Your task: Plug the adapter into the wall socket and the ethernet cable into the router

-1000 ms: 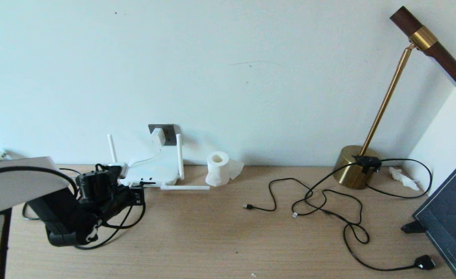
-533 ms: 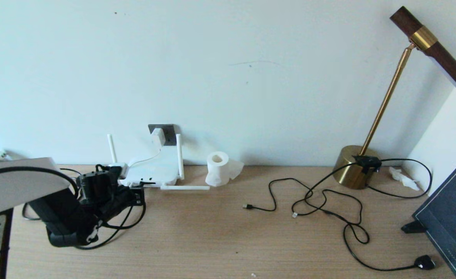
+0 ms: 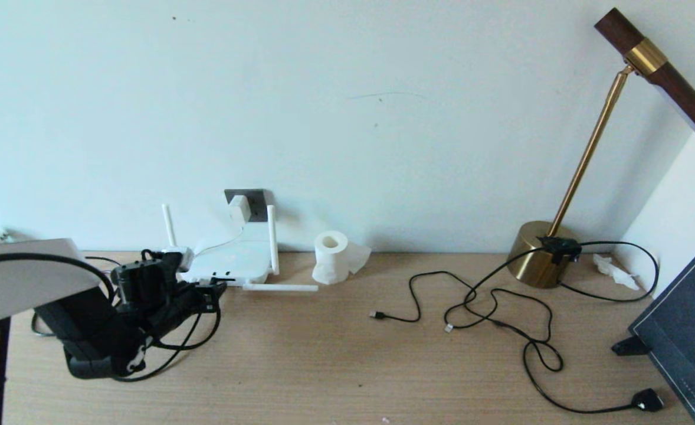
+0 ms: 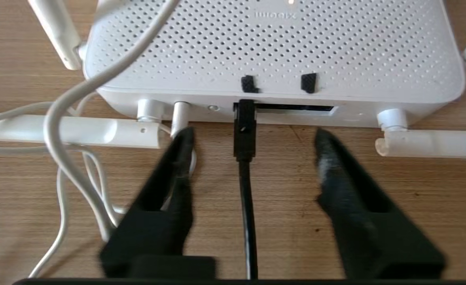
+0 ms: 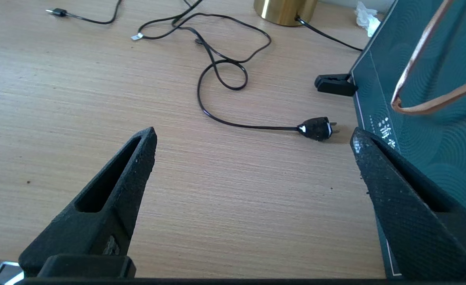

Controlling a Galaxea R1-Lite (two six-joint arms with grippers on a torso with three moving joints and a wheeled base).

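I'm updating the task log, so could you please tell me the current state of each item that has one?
adapter: plugged into the wall socket.
ethernet cable: plug seated in the router port.
left gripper: open, fingers either side of the plug.
right gripper: open, empty.
lamp plug: unplugged, lying on the desk.

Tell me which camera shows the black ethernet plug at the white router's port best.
The left wrist view: the black ethernet cable's plug sits in the flat white router's front port, between the open left hand's fingers, untouched. The head view shows only a dark speck at the router's edge. The right wrist view misses it.
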